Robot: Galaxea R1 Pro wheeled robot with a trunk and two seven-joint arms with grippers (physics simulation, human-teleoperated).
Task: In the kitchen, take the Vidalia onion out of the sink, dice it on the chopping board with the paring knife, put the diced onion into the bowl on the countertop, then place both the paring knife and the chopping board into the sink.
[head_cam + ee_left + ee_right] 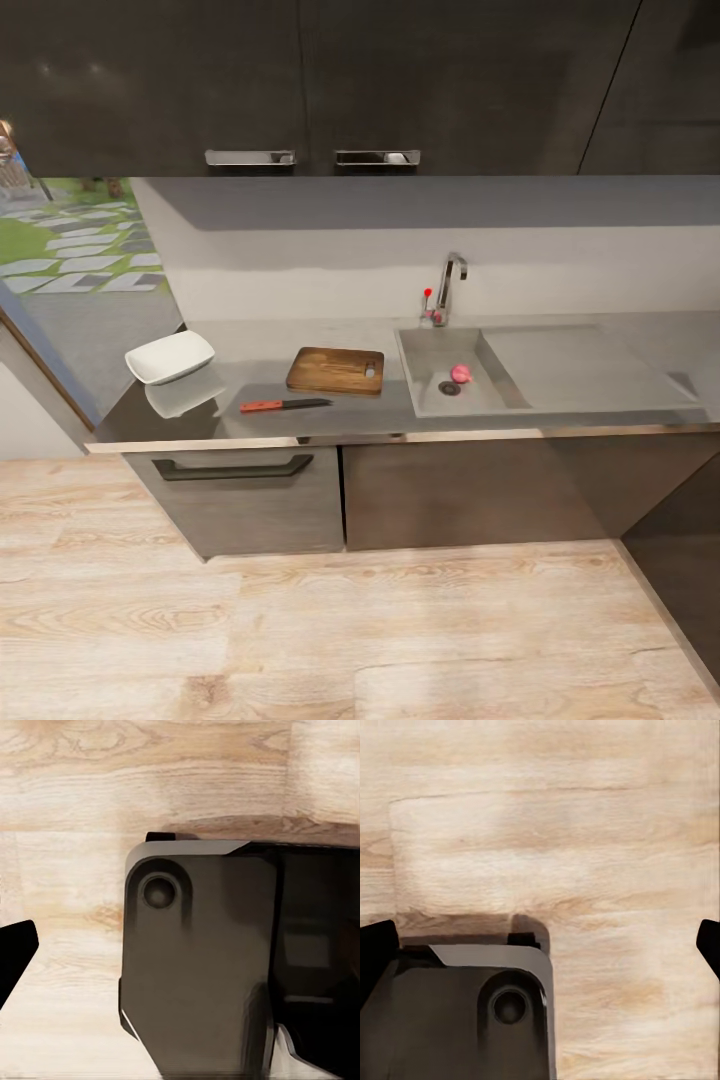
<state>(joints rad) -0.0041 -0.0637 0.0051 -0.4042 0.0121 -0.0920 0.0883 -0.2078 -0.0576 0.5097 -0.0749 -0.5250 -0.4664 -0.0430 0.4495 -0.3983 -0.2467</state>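
Four task items lie ahead of me on the tabletop: bowl at the far left end, chopping board near the middle, paring knife just in front of the board with its red handle pointing left, and sink to the right. Vidalia onion rests in the basin beside the drain. Both wrist views look down at the wooden floor and my base; dark fingertips at opposite frame edges suggest my right end effector is spread apart, while the left one's state I cannot tell. I judge the approach not yet done: I should roll closer, square to the sink, before reaching down over the onion.
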